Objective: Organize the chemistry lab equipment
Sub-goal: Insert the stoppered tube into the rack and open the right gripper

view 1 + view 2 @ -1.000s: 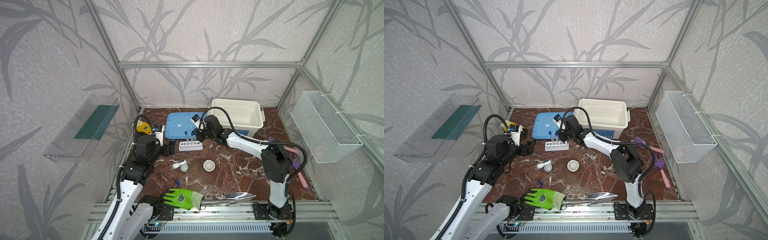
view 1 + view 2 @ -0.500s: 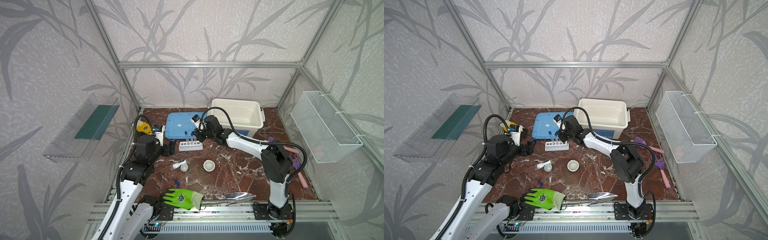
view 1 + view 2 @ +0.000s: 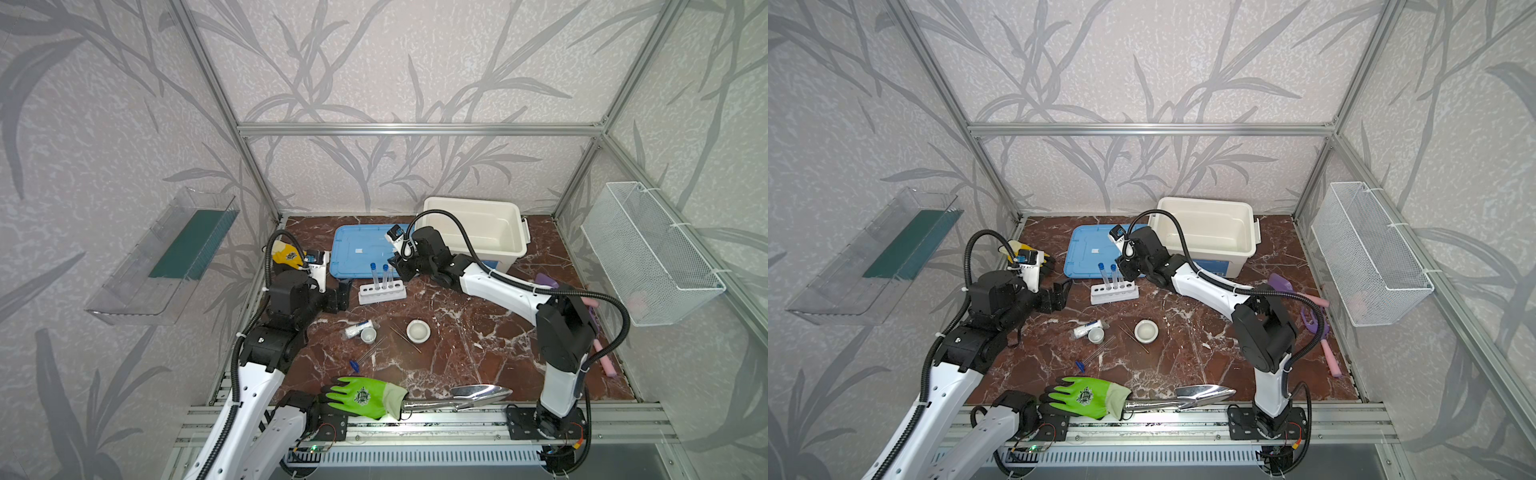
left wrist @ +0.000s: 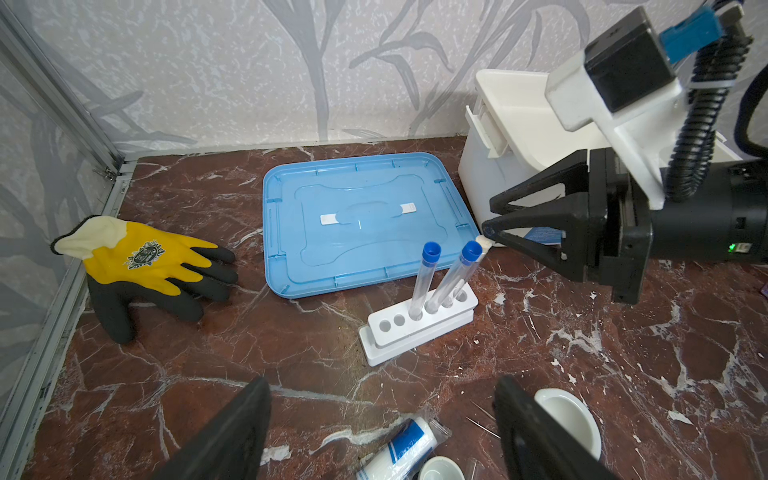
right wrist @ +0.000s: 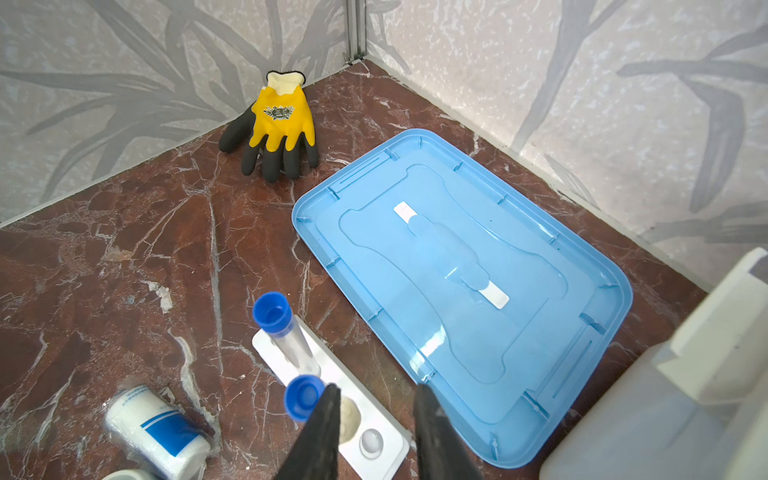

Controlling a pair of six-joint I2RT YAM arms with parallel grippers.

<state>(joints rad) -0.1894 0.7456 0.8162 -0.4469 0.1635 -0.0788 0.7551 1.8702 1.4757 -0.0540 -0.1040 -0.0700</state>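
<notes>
jaws: right part open around white-capped tube (image 4: 483,241); left wide.

Mid-frame I see the white rack (image 3: 382,293) with two blue-capped tubes (image 3: 375,277) standing in it; right gripper (image 3: 401,272) just right of them, left gripper (image 3: 345,293) left of rack.

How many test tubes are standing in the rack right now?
3. Two blue-capped tubes stand in adjoining middle holes of the white rack. A white-capped tube stands in the next hole, by the right gripper tips. None seems hidden.
</notes>
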